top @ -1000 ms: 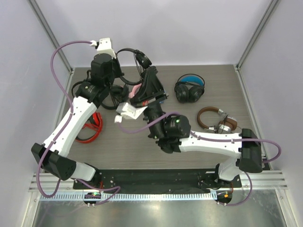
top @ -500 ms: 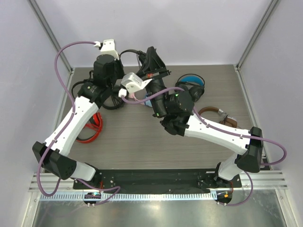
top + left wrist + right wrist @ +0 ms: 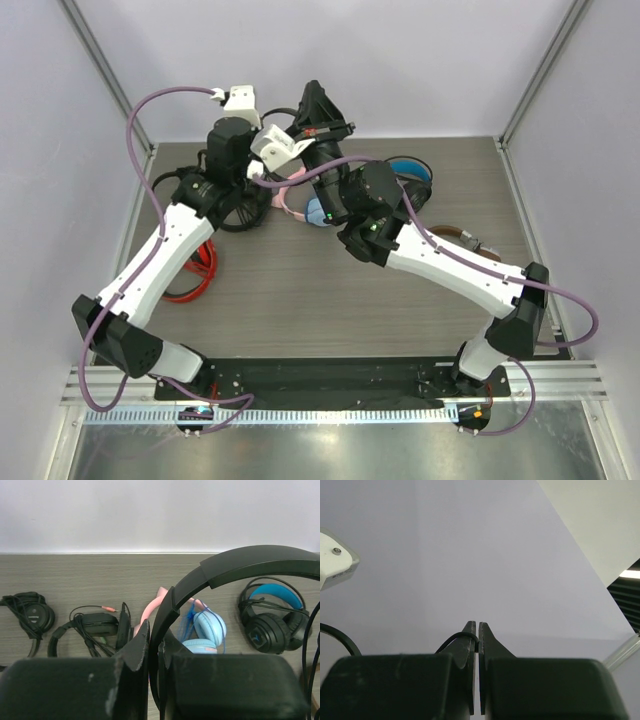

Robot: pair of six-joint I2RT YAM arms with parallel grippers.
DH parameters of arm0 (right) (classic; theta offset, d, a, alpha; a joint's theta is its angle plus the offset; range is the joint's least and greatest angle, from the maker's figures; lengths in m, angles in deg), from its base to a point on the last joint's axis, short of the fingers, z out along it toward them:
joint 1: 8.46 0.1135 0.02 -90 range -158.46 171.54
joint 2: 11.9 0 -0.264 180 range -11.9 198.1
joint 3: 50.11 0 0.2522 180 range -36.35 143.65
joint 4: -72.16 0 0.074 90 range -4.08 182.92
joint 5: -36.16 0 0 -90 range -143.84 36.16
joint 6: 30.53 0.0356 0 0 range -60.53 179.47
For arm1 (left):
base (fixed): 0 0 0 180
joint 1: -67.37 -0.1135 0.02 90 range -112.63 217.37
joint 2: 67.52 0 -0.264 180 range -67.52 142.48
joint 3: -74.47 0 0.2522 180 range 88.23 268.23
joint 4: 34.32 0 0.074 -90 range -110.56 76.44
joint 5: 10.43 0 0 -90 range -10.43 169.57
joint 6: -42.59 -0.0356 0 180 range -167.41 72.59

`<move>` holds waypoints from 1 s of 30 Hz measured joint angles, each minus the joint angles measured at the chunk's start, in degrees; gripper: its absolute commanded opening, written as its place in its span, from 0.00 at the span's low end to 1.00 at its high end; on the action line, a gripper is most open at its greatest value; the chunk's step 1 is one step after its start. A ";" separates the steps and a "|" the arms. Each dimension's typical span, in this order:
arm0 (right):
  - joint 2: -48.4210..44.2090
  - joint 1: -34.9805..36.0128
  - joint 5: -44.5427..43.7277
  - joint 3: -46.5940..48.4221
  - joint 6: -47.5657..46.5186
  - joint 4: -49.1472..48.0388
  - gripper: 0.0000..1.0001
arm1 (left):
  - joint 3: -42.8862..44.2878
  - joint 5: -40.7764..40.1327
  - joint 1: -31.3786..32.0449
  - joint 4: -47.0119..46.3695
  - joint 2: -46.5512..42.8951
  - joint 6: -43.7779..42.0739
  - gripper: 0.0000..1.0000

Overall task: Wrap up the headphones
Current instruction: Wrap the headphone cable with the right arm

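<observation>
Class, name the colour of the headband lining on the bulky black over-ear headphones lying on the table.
Blue lining, clearest in the left wrist view.

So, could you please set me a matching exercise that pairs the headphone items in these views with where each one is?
Things:
1. the headphones' headband
2. the headphones' cable
3. pink-and-blue headphones
4. red headphones

Places:
A. lying on the table beside the black pair with blue lining
B. pinched in the right gripper
C. lying near the table's left edge, by the left arm
D. clamped in the left gripper

Pairs: 1-D, 2-B, 3-A, 4-C.
</observation>
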 measured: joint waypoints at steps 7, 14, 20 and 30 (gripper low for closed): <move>0.39 0.22 1.51 0.61 1.36 2.51 0.01 | 0.00 -4.17 0.72 -0.07 0.55 -1.70 0.00; 0.37 2.56 1.16 0.61 1.95 3.39 0.01 | 1.31 -8.22 1.31 -0.04 2.75 -2.01 0.00; 0.37 5.66 0.28 0.59 1.68 4.37 0.01 | 2.10 -9.46 1.79 -0.07 4.09 -1.99 0.00; 0.57 5.29 0.68 0.15 -2.40 -0.55 0.15 | -4.37 -4.07 1.79 -5.40 0.33 -1.62 0.00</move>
